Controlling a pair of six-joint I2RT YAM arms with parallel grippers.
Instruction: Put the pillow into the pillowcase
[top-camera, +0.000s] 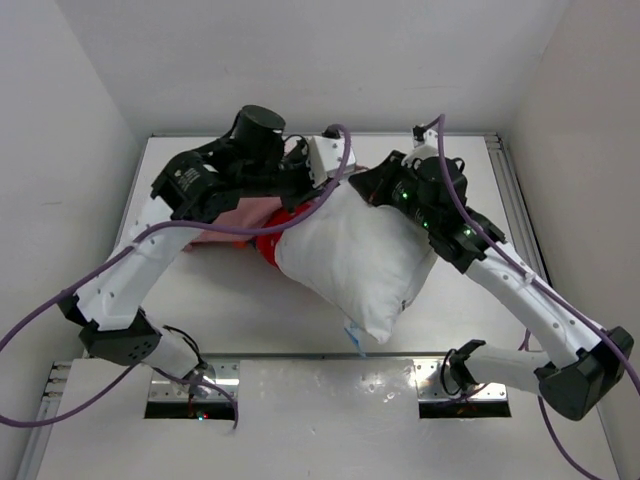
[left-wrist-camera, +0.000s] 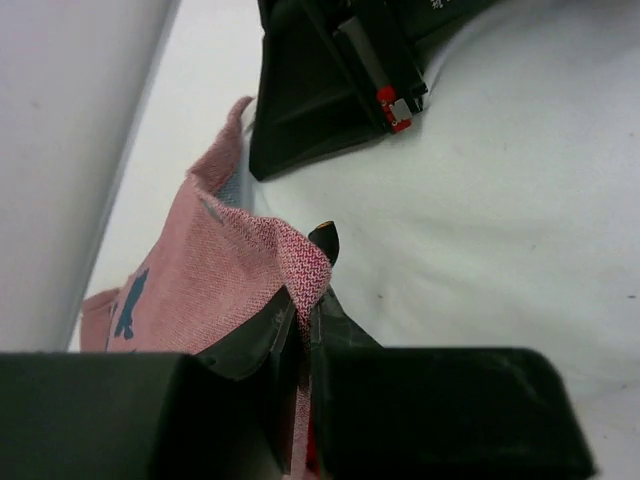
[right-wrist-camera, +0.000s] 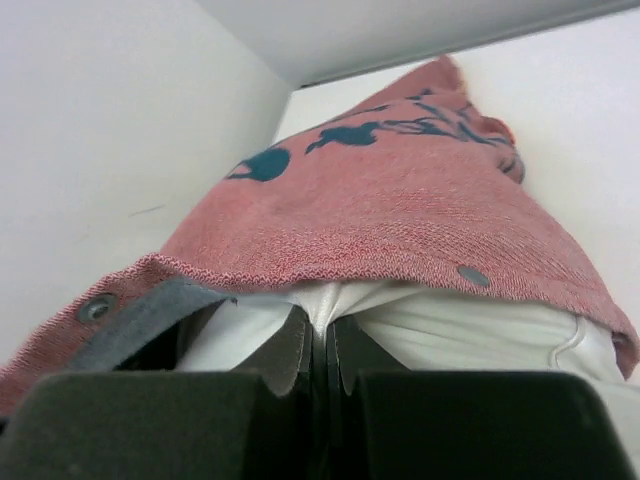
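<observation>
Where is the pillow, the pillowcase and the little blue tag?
pillow (top-camera: 350, 255): top view, middle of its white face.
pillowcase (right-wrist-camera: 400, 210): right wrist view, broad pink cloth.
blue tag (top-camera: 356, 340): top view, whole tag, pillow's near corner.

Seen from above, most of the pillowcase (top-camera: 262, 243) is hidden under the left arm (top-camera: 205, 185) and the pillow (top-camera: 350, 260). The pillow's far end is covered by both arms. Its blue tag (top-camera: 354, 338) is too small to read.
</observation>
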